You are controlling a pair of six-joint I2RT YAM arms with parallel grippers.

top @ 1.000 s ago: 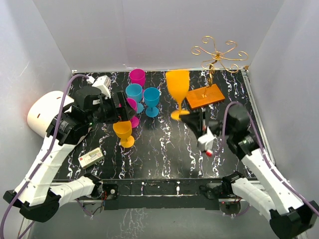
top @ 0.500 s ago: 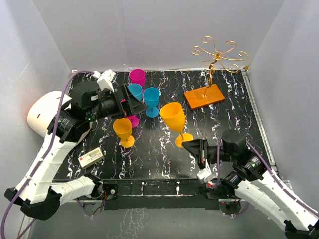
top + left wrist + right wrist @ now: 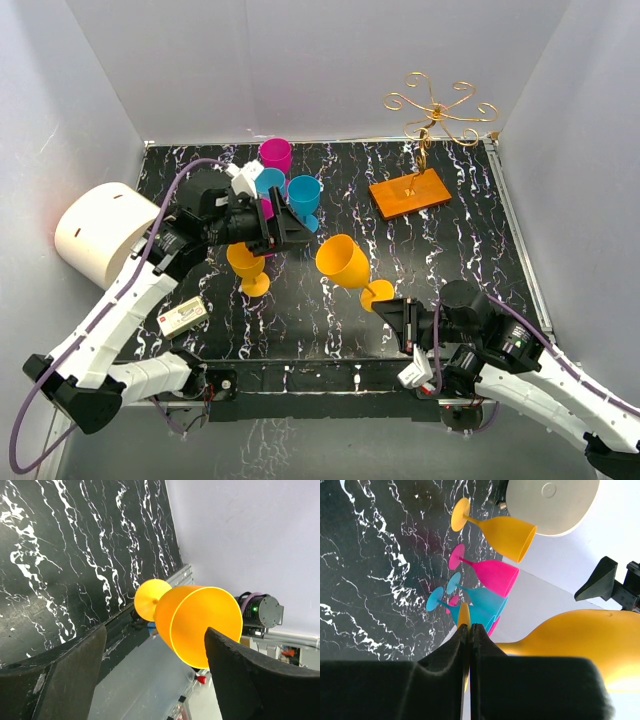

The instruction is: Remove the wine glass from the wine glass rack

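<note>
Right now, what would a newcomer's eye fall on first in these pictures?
The big orange wine glass, tilted over the table's near middle, its foot pinched by the right gripper. The open left gripper points at it from the left. At the far right stands the gold wine glass rack, with no glass on it.

Pinching the orange wine glass (image 3: 343, 262) by its foot in the right gripper (image 3: 388, 305), bowl tilted toward the left gripper (image 3: 292, 225) with jaws spread. Well apart from the gold wine glass rack (image 3: 428, 110) at back right.
</note>
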